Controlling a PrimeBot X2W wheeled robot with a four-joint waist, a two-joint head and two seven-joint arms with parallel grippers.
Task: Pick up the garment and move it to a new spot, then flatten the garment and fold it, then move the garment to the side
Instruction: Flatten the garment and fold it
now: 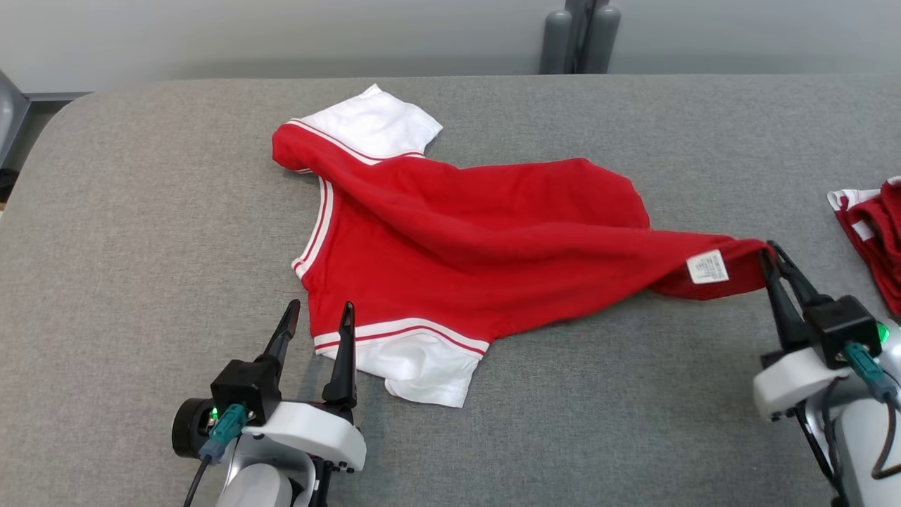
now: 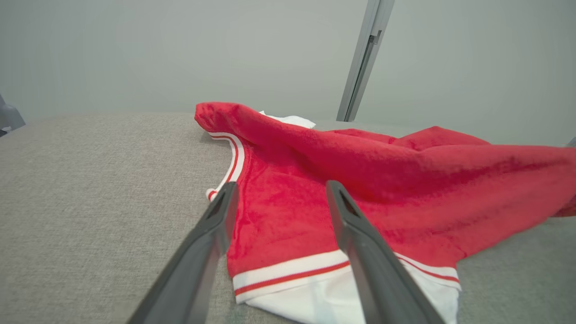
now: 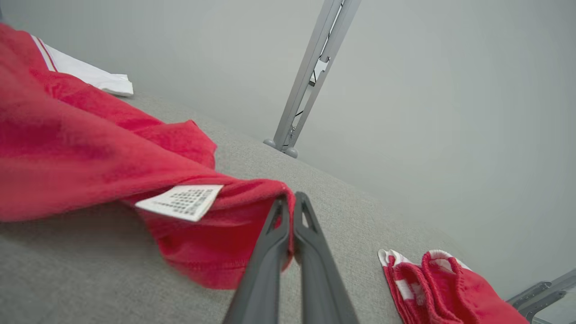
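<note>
On the grey padded table [image 1: 141, 211], a red garment [image 1: 450, 246] with white sleeves and striped trim lies spread across the table's middle, its neckline toward the table's left side, one white sleeve toward the far edge and the other toward the near edge. Our right gripper [image 1: 769, 255], over the table's right side, has its two dark fingers pressed together on a corner of the hem, pinching the red cloth just past a white care label [image 1: 707, 267]; the fabric runs in a stretched ridge across the table to that grip. Our left gripper [image 1: 320, 313] hovers at the table's near edge, left of centre, fingers spread wide and pointing at the near sleeve; whether its inner finger touches the striped band we cannot tell. A second red-and-white cloth [image 1: 873, 232] sits bunched at the table's right edge, apart from the garment. A grey post [image 1: 581, 35] stands behind the table's far edge.
</note>
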